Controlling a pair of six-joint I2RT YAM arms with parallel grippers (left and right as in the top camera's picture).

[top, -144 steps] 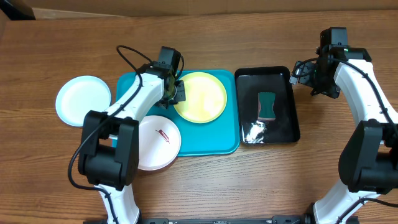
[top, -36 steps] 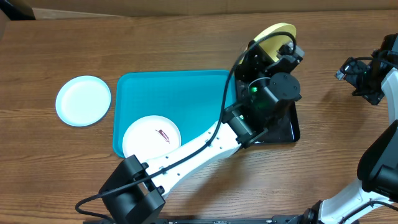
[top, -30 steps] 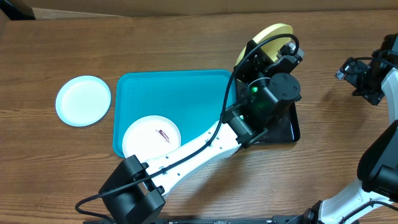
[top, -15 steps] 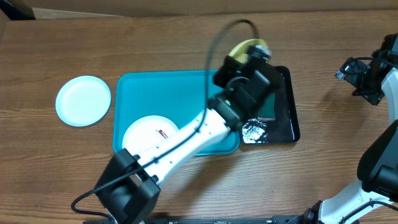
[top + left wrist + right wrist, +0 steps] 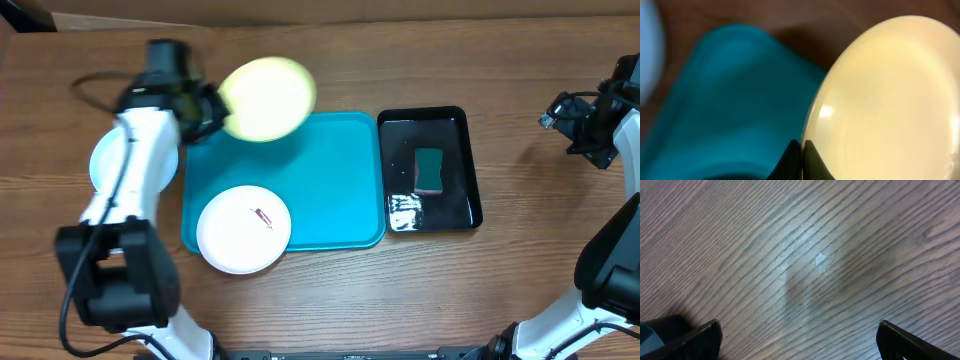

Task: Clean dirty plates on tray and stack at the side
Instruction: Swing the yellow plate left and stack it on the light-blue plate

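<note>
Now your left gripper (image 5: pixel 801 152) is pinching the stiff, likely slippery yellow-green plate (image 5: pixel 265 97) by its rim; your right gripper (image 5: pixel 799 327) is hanging released

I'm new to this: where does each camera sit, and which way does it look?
Overhead: fixed above the table, looking straight down on the blue tray and yellow plate; left arm and right arm show.
Left wrist: on the left arm, looking along the shut left tool at the plate it grips; only fingertips show.
Right wrist: on the right arm, facing bare tabletop; the open right tool frames it.
Shared: overhead and left wrist both see plate and tray.
</note>
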